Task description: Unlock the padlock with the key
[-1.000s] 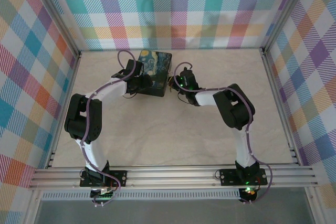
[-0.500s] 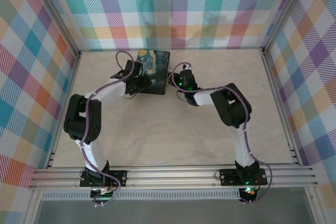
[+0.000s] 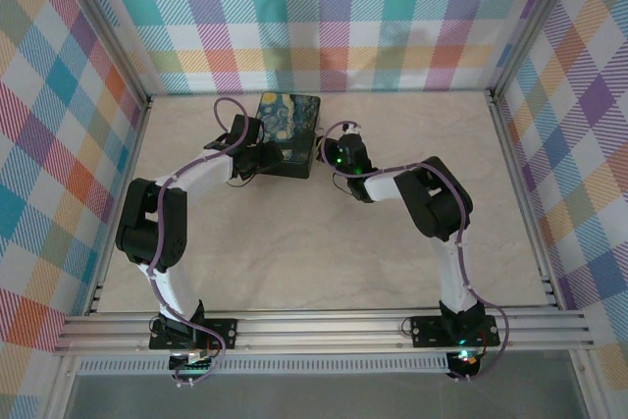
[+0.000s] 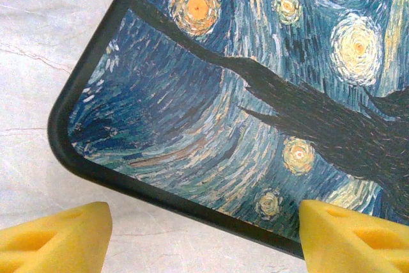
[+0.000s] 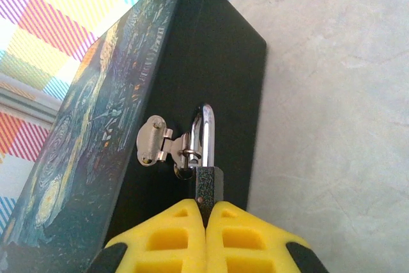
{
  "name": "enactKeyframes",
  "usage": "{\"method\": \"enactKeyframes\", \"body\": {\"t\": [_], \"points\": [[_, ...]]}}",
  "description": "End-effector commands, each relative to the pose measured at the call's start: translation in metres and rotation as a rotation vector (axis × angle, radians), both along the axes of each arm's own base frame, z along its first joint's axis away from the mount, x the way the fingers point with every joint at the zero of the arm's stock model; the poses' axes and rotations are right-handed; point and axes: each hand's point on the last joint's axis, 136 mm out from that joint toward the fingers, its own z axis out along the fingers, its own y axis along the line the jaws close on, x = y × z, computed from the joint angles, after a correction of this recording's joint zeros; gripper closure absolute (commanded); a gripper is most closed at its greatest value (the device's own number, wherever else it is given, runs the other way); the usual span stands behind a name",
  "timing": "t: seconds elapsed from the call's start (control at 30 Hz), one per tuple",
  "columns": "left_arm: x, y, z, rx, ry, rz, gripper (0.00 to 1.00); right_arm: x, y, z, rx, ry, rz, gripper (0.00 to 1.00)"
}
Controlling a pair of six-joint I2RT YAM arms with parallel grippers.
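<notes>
My right gripper is shut tight. Its two yellow fingers are pressed together with no gap. The tips touch the bottom of the padlock, which sits right at 12 o'clock from them. The padlock has a small dark body and a shiny silver loop going up from it. The loop goes through a little silver latch at its 9 o'clock. The latch is on the black side wall of the painted tin, and the padlock hangs against that wall. I cannot tell if the key is between my fingers, because they hide whatever is in there.

My left gripper is open wide. In the left wrist view, one yellow finger is at 7 o'clock and the other is at 5 o'clock. The round corner of the tin lies above the 7 o'clock finger in that view and points toward 8 o'clock. The 7 o'clock finger is over the pale table, apart from the tin. The 5 o'clock finger reaches the tin's dark rim, but I cannot tell if it touches.

From the top, the tin sits at 12 o'clock on the table, near the checked back wall. My left gripper is at the tin's 8 o'clock corner. My right gripper is at the tin's 3 o'clock side. The padlock is too small to make out from up there.
</notes>
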Motion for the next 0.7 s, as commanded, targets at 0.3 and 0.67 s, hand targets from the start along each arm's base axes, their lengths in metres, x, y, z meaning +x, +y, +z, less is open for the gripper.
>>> {"method": "enactKeyframes", "body": {"t": [0.3,0.67], "points": [[-0.066,0.057,-0.062,0.155,0.326,0.052,0.25,0.007,-0.008,0.071,-0.303,-0.188,0.146,1.0],[-0.052,0.058,-0.038,0.164,0.279,0.06,0.25,-0.08,0.002,0.041,-0.34,0.107,0.508,1.0]]}}
